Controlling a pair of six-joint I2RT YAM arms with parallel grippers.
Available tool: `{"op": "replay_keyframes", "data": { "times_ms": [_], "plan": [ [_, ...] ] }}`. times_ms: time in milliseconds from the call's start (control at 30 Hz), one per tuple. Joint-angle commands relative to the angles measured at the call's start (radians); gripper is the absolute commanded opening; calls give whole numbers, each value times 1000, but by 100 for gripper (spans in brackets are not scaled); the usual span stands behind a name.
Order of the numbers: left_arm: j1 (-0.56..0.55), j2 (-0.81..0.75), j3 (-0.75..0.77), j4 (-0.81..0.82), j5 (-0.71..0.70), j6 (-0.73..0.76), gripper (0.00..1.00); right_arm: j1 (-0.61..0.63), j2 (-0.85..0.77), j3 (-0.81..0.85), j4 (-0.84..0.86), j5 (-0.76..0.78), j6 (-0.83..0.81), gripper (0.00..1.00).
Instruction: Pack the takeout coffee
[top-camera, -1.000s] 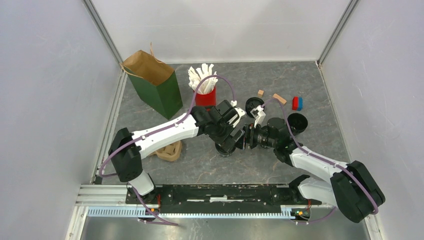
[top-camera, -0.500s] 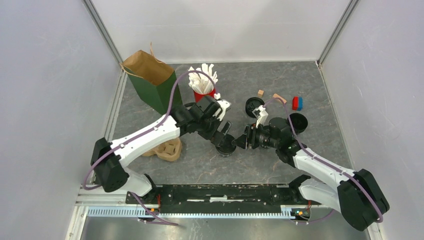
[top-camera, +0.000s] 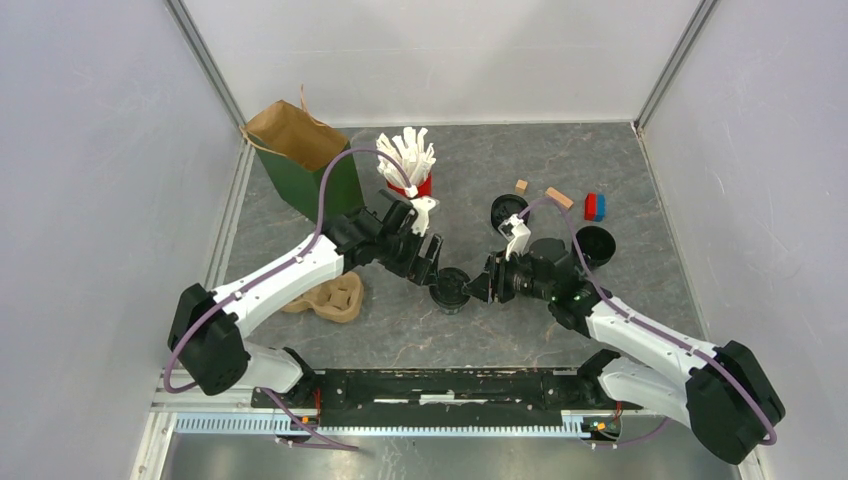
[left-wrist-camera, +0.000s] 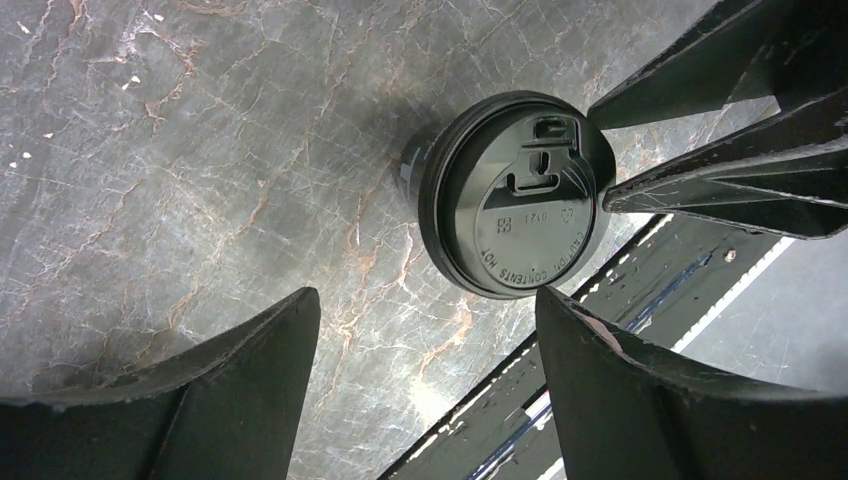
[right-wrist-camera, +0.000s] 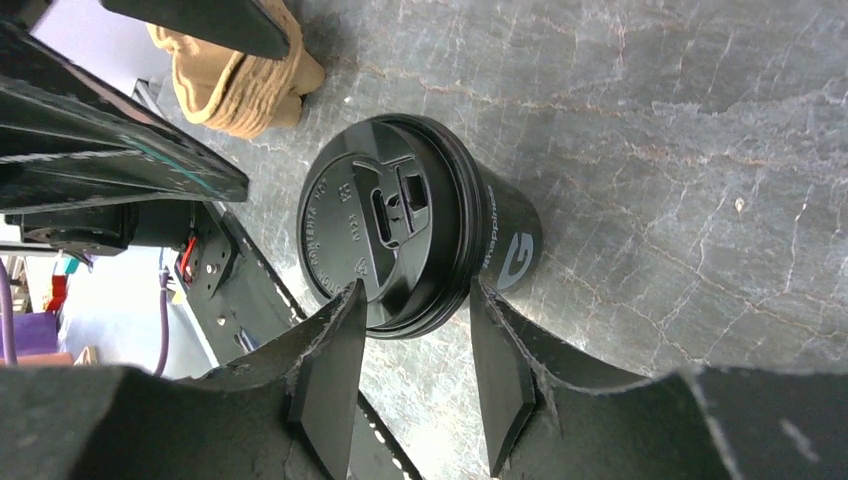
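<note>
The takeout coffee (top-camera: 450, 290), a short black cup with white lettering and a flat black lid pressed on, stands upright mid-table. My left gripper (top-camera: 428, 258) hovers just behind and left of it, open and empty; in the left wrist view the lidded cup (left-wrist-camera: 515, 195) lies beyond the left gripper (left-wrist-camera: 425, 300). My right gripper (top-camera: 480, 285) reaches in from the right. In the right wrist view its fingertips (right-wrist-camera: 350, 300) flank the rim of the cup's lid (right-wrist-camera: 395, 235), and the right gripper (right-wrist-camera: 415, 292) still shows a gap, but it is closing.
A green paper bag (top-camera: 305, 170) stands open at the back left, a red cup of white sticks (top-camera: 408, 165) beside it. A tan pulp carrier (top-camera: 335, 298) lies left of the cup. A loose black lid (top-camera: 508, 212), an open black cup (top-camera: 595, 243) and small blocks (top-camera: 595, 206) sit at the right.
My left gripper has drawn back up and left off the lidded cup. My right gripper has edged toward the cup and its jaws have narrowed around the lid's rim.
</note>
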Motion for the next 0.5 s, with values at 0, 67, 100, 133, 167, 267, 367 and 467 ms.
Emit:
{"op": "replay_keyframes", "data": {
  "times_ms": [0,67,100,133,167,267,367,467],
  "plan": [
    [17,-19,-27,90,59,-16,84,15,-2,69,0,42,-7,47],
    [17,-17,-39,107,77,-10,82,17,6,79,-3,45,-12,45],
    [17,-14,-44,111,82,-8,82,18,11,84,-4,47,-15,44],
    [17,-10,-48,114,87,-4,82,18,15,88,-7,49,-19,43],
    [17,-4,-53,115,87,-1,81,18,20,91,-9,51,-21,43],
    [17,14,-58,116,87,3,81,18,29,101,-15,54,-31,42],
    [17,28,-60,119,88,8,80,18,36,107,-22,61,-40,42],
    [17,39,-58,119,87,13,78,18,35,119,-40,74,-55,41]
  ]
}}
